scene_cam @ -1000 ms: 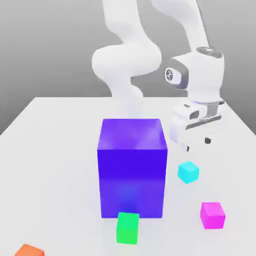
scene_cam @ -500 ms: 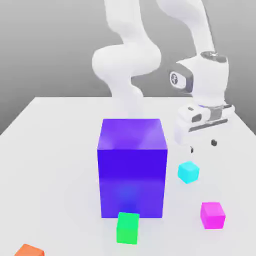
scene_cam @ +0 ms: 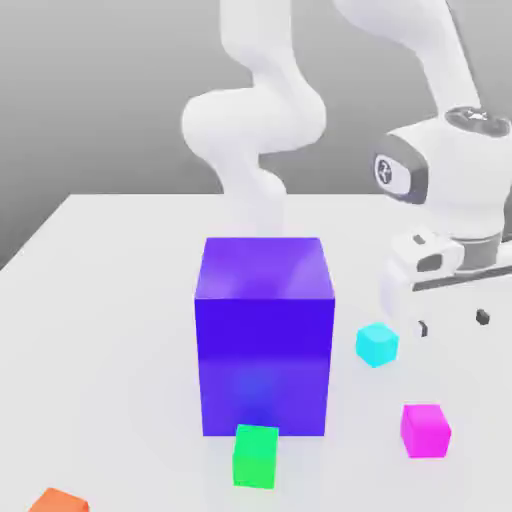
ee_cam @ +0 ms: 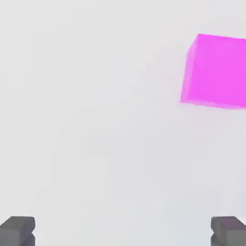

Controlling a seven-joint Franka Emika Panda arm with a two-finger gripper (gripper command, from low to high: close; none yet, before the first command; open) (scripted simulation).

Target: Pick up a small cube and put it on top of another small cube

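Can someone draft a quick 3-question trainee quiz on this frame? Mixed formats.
1. True or false: the gripper is shut on a cube.
2. Which small cube lies nearest the gripper in the exterior view? A) cyan cube B) green cube C) orange cube
3. Fill in: the hand view shows the ___ cube on the table ahead of the fingertips.

Key: 1 false, the jaws are open and empty; 2 A; 3 magenta.

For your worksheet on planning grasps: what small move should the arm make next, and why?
Probably shift the open pincer toward the magenta cube until it lies between the fingertips, then descend. In the hand view the cube sits off to one side, and the pincer holds nothing.
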